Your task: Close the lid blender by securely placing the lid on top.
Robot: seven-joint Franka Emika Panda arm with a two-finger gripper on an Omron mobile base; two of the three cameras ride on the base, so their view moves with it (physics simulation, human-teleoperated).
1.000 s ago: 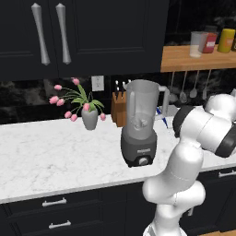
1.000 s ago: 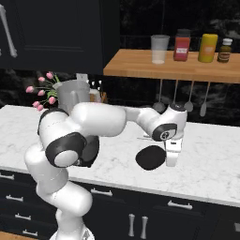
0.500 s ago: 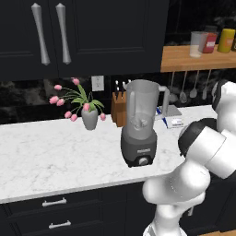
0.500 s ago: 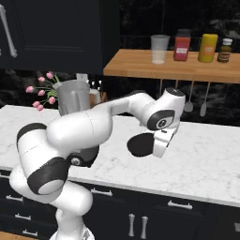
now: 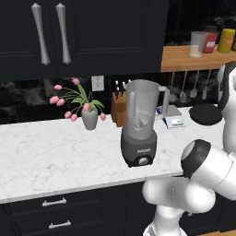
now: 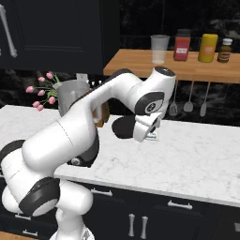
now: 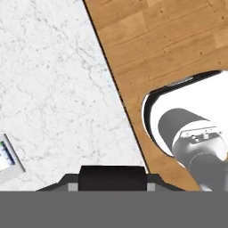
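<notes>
The blender [image 5: 140, 126] stands near the counter's front edge, its translucent grey jar open at the top on a dark base with a front knob. In the right base view its jar [image 6: 72, 94] shows behind my arm. My gripper [image 6: 137, 131] is shut on the lid [image 6: 123, 127], a flat black disc held in the air above the counter, to the right of the blender and about level with the middle of the jar. The lid [image 5: 205, 114] also shows at the right of the left base view. In the hand view the lid [image 7: 112, 177] appears edge-on at the bottom.
A grey vase of pink flowers [image 5: 89, 117] and a knife block [image 5: 119, 109] stand behind the blender. A small box [image 5: 175, 122] lies on the counter right of it. A wooden shelf [image 6: 187, 70] with a cup and bottles hangs above, utensils [image 6: 189, 98] under it.
The arm has lifted the lid off the counter and carried it up and left, toward the blender. The blender has not moved.
</notes>
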